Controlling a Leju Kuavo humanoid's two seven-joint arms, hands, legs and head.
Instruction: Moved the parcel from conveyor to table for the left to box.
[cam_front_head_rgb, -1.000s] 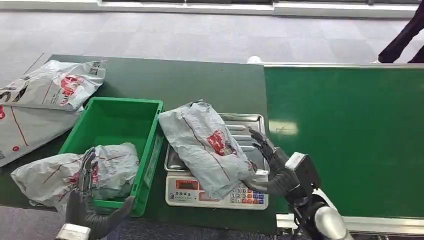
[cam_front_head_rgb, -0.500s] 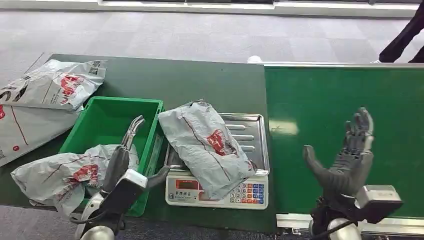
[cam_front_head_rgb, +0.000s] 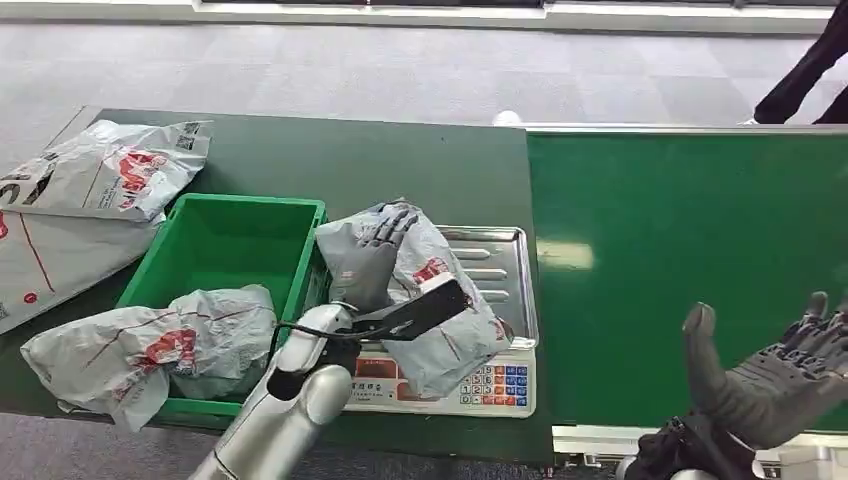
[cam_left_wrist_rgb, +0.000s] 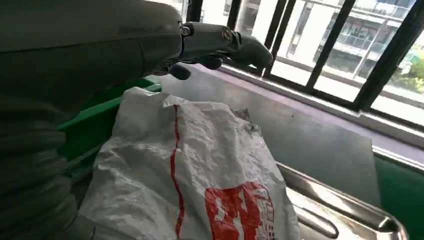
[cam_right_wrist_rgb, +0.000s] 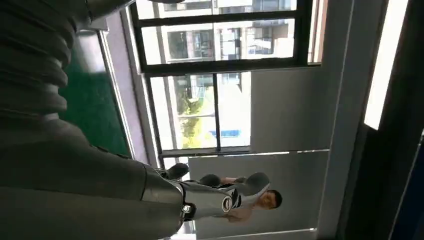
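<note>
Four grey parcels lay in the head view. One parcel rested on the steel pan of a single scale at the table's centre, just left of the green conveyor. A second parcel hung over the near wall of the one green box, at about eight o'clock from the scale. Two more parcels lay overlapping on the dark table at ten o'clock, the lower one flat and running off the edge.

The left hand was over the far end of the parcel on the scale, fingers spread and pointing to twelve o'clock; in the left wrist view its fingers sat above the bag, apart, gripping nothing, and whether they touched it could not be told. The right hand was raised at four o'clock over the conveyor's near edge, thumb up, fingers loosely apart and empty.

Dark trouser legs showed at two o'clock.
</note>
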